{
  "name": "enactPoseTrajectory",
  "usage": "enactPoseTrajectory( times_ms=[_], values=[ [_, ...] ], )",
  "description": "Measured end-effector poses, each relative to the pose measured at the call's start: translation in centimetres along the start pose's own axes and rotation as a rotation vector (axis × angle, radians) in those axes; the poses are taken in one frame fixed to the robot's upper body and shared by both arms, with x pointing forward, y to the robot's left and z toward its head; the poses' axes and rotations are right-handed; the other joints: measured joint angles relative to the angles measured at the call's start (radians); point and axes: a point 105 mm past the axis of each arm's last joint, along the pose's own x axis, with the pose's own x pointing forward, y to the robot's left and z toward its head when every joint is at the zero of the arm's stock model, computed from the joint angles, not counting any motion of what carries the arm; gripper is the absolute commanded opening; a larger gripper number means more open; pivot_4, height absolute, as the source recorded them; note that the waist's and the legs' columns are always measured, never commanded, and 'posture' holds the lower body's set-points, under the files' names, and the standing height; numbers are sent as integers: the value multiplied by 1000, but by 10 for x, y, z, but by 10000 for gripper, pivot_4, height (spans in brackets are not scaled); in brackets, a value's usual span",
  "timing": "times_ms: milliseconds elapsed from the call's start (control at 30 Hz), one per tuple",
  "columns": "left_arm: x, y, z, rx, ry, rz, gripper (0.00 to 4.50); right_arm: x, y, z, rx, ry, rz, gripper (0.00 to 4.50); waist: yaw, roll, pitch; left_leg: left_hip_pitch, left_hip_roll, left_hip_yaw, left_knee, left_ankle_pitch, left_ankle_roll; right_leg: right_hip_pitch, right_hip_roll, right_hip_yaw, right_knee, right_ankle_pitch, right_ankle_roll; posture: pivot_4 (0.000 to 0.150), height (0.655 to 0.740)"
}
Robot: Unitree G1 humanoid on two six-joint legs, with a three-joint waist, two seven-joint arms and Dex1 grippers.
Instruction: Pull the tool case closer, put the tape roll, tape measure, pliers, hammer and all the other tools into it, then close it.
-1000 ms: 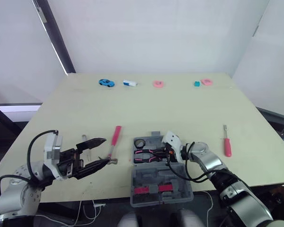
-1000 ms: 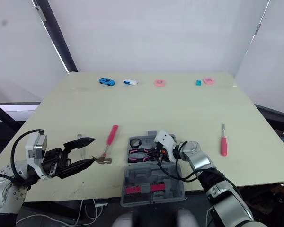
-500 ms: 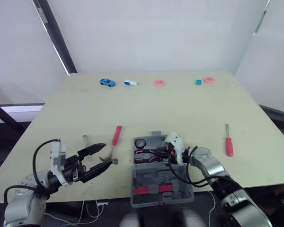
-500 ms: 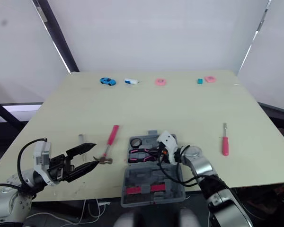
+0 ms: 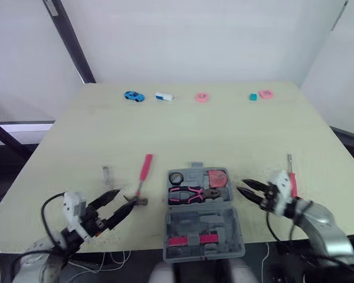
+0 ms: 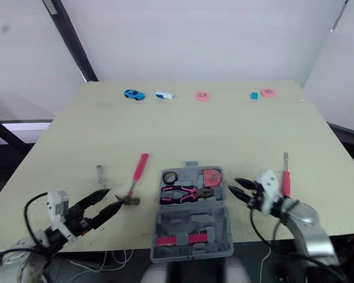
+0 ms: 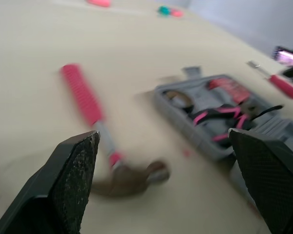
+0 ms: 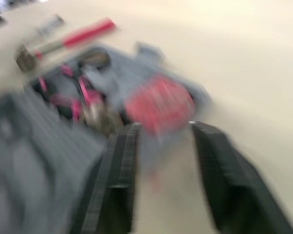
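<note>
The grey tool case lies open near the table's front edge. In its tray lie a black tape roll, a pink tape measure and pink-handled pliers. To the case's left lies a pink-handled hammer, its head just in front of my open left gripper. My right gripper hovers open and empty just right of the case, its fingers pointing at the tape measure. A pink-handled screwdriver lies beside my right wrist.
A small metal piece lies left of the hammer. Along the table's far edge stand a blue toy car, a white item, a pink ring, a teal block and another pink piece.
My right gripper opened, left the pink tape measure in the case and drew back to the right of it. The camera shifted. My left gripper stays open by the hammer head.
</note>
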Motion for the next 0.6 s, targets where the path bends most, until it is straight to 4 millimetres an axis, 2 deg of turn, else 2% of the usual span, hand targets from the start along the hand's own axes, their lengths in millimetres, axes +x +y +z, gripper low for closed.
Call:
enactPoseTrajectory(
  times_ms=[33, 100, 133, 267, 400, 500, 600],
  values=[
    [-8, 4, -5, -13, 3, 39, 45000, -22, -7, -7, 16, 25, -60, 36182, 6, 0, 1, 1, 0, 0, 0, 0, 0, 0, 0, 0, 0, 0, 1, 1500, 7400],
    [-18, 10, -13, -34, 14, 88, 45000, -47, -14, -15, 29, 59, -130, 44496, 7, -2, 2, 3, 0, 0, 0, 0, 0, 1, 0, 1, 0, 0, 1, 1500, 7400],
    [-22, 12, -17, -44, 19, 109, 45000, -63, -16, -19, 38, 76, -170, 44496, 9, -3, 3, 3, 0, -1, 1, 0, 0, 1, 0, 1, 0, 0, 1, 1500, 7400],
    [-29, 14, -22, -56, 34, 167, 45000, -99, -23, -27, 44, 124, -264, 44496, 9, -4, 5, 5, 3, -2, 2, -2, -4, 1, -3, 1, 0, 0, 1, 1500, 7400],
    [-21, 7, -12, -44, 38, 193, 45000, -118, -28, -32, 50, 154, -310, 44496, 9, -4, 5, 5, 3, -1, 2, -3, -5, 1, -3, 1, 0, 0, 1, 1500, 7400],
    [-8, -4, 2, -47, 17, 156, 45000, -115, -28, -28, 38, 154, -302, 44496, 9, -3, 6, 4, 3, -1, 1, -2, -3, 1, -3, 1, 0, 0, 1, 1500, 7400],
    [10, -20, 21, -9, 27, 79, 45000, -102, -28, -12, 20, 136, -266, 44496, 9, -2, 7, 4, 0, -1, 1, -1, -1, 1, 0, 1, 1, 0, 1, 1500, 7400]
  ],
)
